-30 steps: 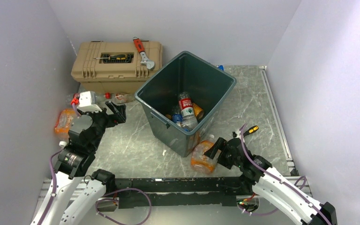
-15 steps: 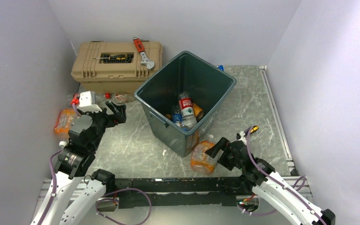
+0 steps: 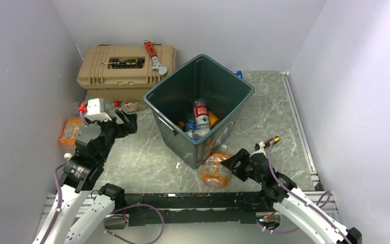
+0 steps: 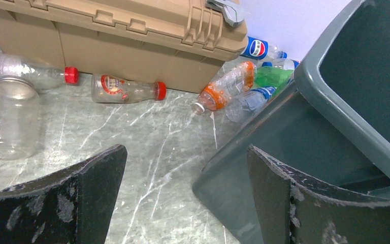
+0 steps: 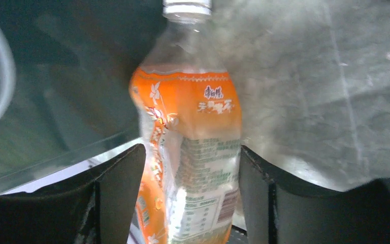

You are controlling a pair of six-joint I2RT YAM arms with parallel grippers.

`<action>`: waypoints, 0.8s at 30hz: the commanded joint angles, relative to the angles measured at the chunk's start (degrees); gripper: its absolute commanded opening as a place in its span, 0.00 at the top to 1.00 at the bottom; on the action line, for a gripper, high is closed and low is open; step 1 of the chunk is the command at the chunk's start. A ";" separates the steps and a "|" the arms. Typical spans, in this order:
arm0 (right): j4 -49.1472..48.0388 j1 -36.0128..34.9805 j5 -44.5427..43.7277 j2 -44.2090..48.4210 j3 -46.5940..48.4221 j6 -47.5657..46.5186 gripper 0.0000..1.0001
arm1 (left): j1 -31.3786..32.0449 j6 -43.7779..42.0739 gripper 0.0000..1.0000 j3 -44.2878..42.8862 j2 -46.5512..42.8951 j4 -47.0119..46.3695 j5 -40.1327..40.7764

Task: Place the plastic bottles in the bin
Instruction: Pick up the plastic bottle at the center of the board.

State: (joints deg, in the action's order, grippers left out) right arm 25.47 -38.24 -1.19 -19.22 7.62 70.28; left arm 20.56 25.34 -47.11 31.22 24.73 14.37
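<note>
The dark green-grey bin (image 3: 229,74) stands mid-table with several plastic bottles (image 3: 199,114) inside. An orange-label bottle (image 3: 214,172) lies against the bin's near corner, and my right gripper (image 3: 232,163) is closing on it. In the right wrist view both fingers close in on the bottle's (image 5: 193,132) sides at my right gripper (image 5: 192,152), the white cap pointing away. My left gripper (image 3: 127,122) hangs open left of the bin. In its wrist view nothing lies between the jaws of the left gripper (image 4: 185,157). Loose bottles (image 4: 127,89) and an orange one (image 4: 226,89) lie by the toolbox.
A tan toolbox (image 3: 127,68) at the back left carries a red wrench (image 3: 155,56) and a yellow-handled screwdriver (image 3: 127,62). A clear jar (image 4: 7,119) and another orange bottle (image 3: 70,131) sit by the left wall. The bin wall (image 5: 56,76) is close beside the bottle between my right gripper's jaws.
My right gripper moved a little and its jaws came in around the orange-label bottle. The bottle and the bin shifted slightly left. The left arm stayed still.
</note>
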 commanded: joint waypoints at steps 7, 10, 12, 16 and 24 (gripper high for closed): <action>13.65 -0.21 -5.64 16.71 1.20 1.64 0.55 | -0.25 0.70 0.07 -0.46 -0.04 -0.75 -0.81; 11.73 -0.17 -3.56 16.33 0.33 1.30 0.54 | -0.25 0.76 0.07 -0.48 -0.12 -0.78 -0.76; 9.16 -0.13 -1.88 14.58 -0.47 1.26 0.50 | -0.25 0.76 0.07 -0.52 -0.22 -0.72 -0.77; 4.00 -0.25 0.03 10.49 -1.19 0.39 0.45 | -0.25 0.76 0.07 -0.52 -0.34 -0.63 -0.63; -2.82 -0.37 0.93 0.63 -0.15 -1.77 0.45 | -0.25 0.67 0.07 -0.51 -0.54 -0.60 -0.55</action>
State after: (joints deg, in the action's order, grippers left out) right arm 27.77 -38.26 -1.37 -15.84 8.27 70.04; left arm 20.56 25.36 -47.11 31.20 24.73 14.31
